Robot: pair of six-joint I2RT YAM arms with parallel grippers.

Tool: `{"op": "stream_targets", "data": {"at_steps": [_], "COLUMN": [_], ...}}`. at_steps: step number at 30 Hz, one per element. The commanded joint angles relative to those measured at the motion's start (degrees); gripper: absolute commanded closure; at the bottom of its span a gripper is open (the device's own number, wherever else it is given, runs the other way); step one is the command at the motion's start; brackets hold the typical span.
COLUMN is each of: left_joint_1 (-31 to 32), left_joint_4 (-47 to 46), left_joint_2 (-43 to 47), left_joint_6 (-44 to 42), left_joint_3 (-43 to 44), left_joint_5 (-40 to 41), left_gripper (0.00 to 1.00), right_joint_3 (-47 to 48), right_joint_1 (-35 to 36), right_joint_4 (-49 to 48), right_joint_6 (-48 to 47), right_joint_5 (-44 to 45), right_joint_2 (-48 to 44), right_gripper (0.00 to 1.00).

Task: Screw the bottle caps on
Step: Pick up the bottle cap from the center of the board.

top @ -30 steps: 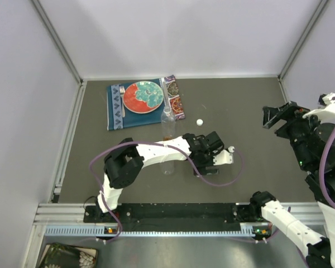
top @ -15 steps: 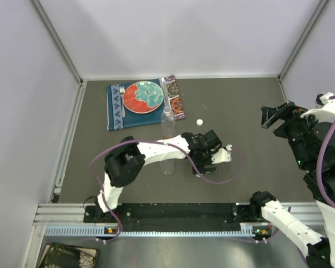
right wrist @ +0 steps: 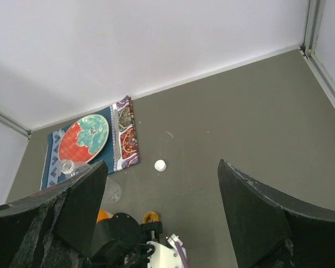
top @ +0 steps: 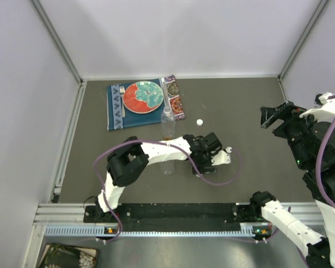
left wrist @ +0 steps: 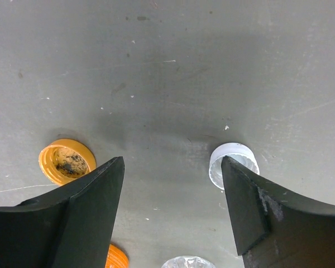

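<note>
My left gripper points down at the table, open, with only bare table between its fingers. An orange bottle cap lies open side up just left of the left finger. A white bottle cap lies open side up, partly behind the right finger. Below them show a clear bottle mouth and an orange bottle cap's edge. From above, the left gripper is right of a clear bottle. Another white cap lies alone. My right gripper hangs open and high at the right.
A red-and-teal plate rests on a patterned blue placemat at the back left, with a fork beside it. White walls with metal rails close the table on three sides. The left arm's purple cable loops over the table.
The left gripper has moved slightly down toward the table and its jaws have narrowed a little. The right gripper has drifted slightly left.
</note>
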State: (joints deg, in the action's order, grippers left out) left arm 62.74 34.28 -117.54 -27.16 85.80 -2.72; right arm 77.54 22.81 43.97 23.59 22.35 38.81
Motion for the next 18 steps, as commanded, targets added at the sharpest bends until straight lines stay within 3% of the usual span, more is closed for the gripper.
{"op": "stream_targets", "data": {"at_steps": [1,8,13,17,18], "left_joint_1": [0.5,1.0,1.2,1.2,1.2], "left_joint_4": [-2.4,-2.7,-2.7,-2.7,-2.6], "left_joint_2": [-0.7,-0.4,-0.5,-0.7,-0.7], "left_joint_6": [-0.7,-0.8,-0.7,-0.4,-0.1], "left_joint_3": [-0.8,-1.0,-0.9,-1.2,-1.0], "left_joint_5": [0.9,1.3,1.5,1.3,1.3], "left_gripper": [0.27,0.62,0.73,0.88,0.95], "right_joint_3": [0.1,-0.6,-0.6,-0.7,-0.7], "right_joint_1": [-0.2,-0.2,-0.2,-0.2,-0.3], "right_joint_4": [-2.7,-3.1,-3.6,-4.0,-4.0], "right_joint_6": [0.2,0.3,0.3,0.0,0.0], "right_joint_5": [-1.0,-1.5,-2.0,-2.0,-2.0], "right_joint_2": [0.5,0.8,1.2,1.4,1.4], "right_gripper": [0.19,0.19,0.19,0.19,0.19]}}
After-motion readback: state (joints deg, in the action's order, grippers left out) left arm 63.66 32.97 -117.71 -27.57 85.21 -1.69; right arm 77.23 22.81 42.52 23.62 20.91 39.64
